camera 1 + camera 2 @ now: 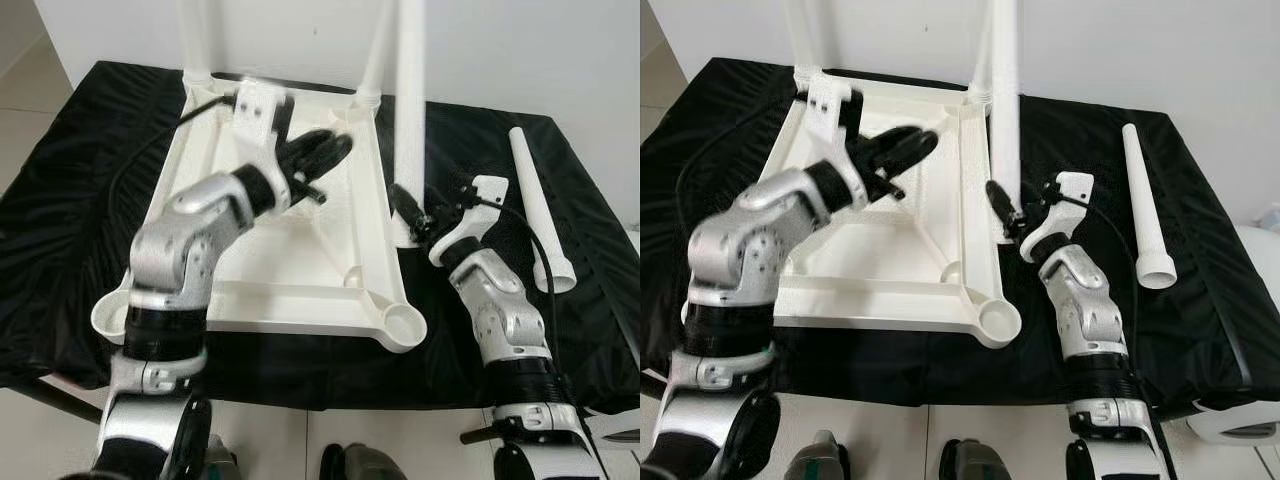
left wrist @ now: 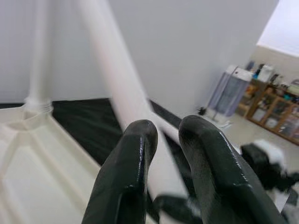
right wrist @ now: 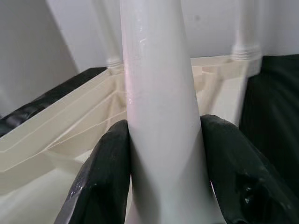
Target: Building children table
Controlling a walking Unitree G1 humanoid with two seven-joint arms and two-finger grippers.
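The tabletop [image 1: 300,230] lies upside down on a black cloth [image 1: 70,200], with two legs already standing in its far corner sockets. A third leg [image 1: 1005,110] is held upright, its long axis vertical, with its lower end just beside the right edge of the tabletop, about halfway along that edge. The empty near-right socket [image 1: 402,322] is toward the robot from this leg, so I judge the leg must travel nearer to the robot and a little inward before it goes down into it. The right gripper [image 3: 163,154] is clamped on this leg near its lower end, one finger on each side, touching the plastic. A fourth leg [image 1: 540,205] lies flat on the cloth, well to the right. The left gripper [image 1: 320,155] hovers over the middle of the tabletop, fingers nearly together and grasping nothing.
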